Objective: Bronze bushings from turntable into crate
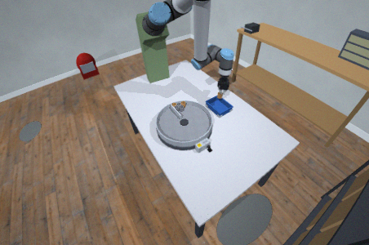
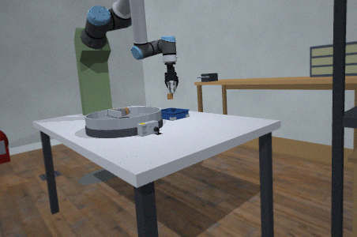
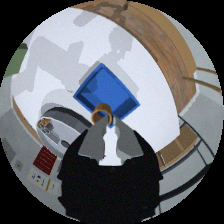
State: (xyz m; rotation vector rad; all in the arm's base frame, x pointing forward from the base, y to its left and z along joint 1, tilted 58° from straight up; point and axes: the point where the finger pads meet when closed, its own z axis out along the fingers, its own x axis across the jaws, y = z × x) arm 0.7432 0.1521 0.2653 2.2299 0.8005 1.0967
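You are looking at a workshop or small factory test room. A white work table [image 1: 245,147] on dark legs stands on a wood plank floor [image 1: 61,163] between plain grey walls [image 2: 245,20]. The robot arm [image 1: 201,28] rises from a green pedestal [image 1: 155,55] at the table's 11 o'clock. At 2 o'clock a long wooden bench [image 1: 302,49] with a lower shelf lines the wall, carrying a small black box [image 1: 251,28]. A dark metal rack [image 1: 326,212] stands at 5 o'clock, and a red unit [image 1: 86,65] sits by the wall at 10 o'clock.

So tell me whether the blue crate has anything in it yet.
Empty: the crate shows only bare blue floor; the bronze bushing hangs above in the gripper.
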